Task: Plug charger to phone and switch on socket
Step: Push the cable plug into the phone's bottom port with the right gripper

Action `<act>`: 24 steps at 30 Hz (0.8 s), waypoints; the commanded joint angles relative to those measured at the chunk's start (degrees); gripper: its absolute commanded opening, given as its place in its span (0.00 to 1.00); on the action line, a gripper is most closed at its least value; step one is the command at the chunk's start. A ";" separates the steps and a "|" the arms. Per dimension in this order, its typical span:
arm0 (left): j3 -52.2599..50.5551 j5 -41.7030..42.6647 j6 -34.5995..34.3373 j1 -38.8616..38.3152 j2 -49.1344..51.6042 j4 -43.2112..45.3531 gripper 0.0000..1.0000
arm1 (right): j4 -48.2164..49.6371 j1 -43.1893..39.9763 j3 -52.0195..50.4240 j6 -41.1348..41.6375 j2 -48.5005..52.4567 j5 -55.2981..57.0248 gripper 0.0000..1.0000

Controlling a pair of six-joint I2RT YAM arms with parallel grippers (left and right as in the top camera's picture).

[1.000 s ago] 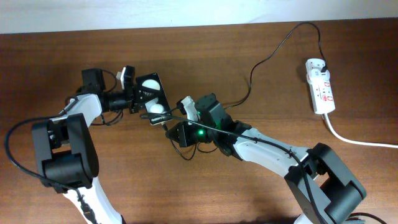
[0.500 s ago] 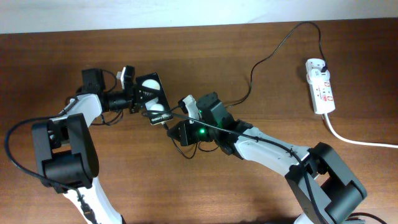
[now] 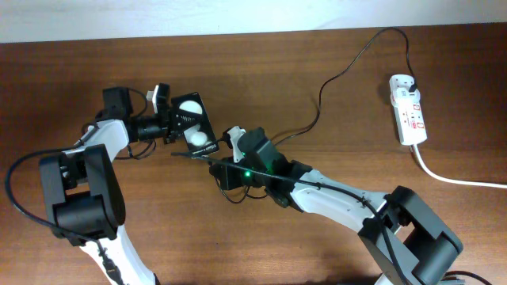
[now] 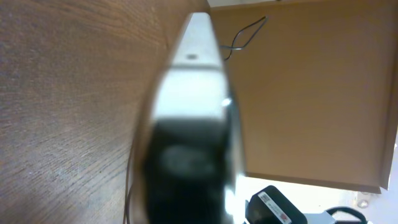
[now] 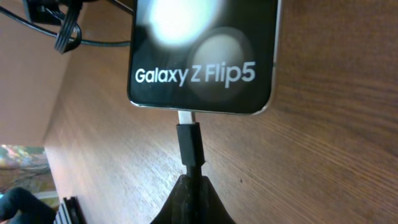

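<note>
Left gripper [image 3: 168, 125]: closed on the left edge of the phone [image 5: 202, 56], as the overhead view shows it; its own wrist view is too blurred to confirm.
Phone: left of centre above the tabletop [image 3: 261, 71], screen up, bottom edge turned toward the right arm. It is held well clear of the table, not resting flat.
Step in hand: seating the charger [image 5: 188, 142] tip in the phone's bottom port.
Charger: the silver tip meets the middle of the phone's bottom edge, with bare metal showing. By that, it looks only partly in.
Right gripper [image 5: 189, 186]: pinched narrow on the black connector body just behind the tip.
Doing it well: push straight along the connector's own line, square to the phone's edge. Let the left arm brace the phone so it does not slide back. Stop once the silver vanishes, and do not twist, because a skewed tip could jam or slip off.
Socket [image 3: 409, 111]: far right and well apart from both arms, with the cable's black plug at its far end. Its switch state is too small to read, so that job is judged as waiting.
</note>
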 commanded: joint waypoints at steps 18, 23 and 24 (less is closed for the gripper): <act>0.00 4.17 -0.81 -1.05 -2.08 -0.63 0.00 | 10.21 -0.22 -0.07 0.68 -0.66 7.82 0.04; 0.00 4.17 -0.79 -1.05 -2.08 -0.63 0.00 | 11.76 -0.31 -0.07 0.70 -0.66 7.87 0.04; 0.00 4.15 -0.79 -1.05 -2.08 -0.63 0.00 | 11.85 -0.33 -0.04 0.72 -0.66 8.48 0.04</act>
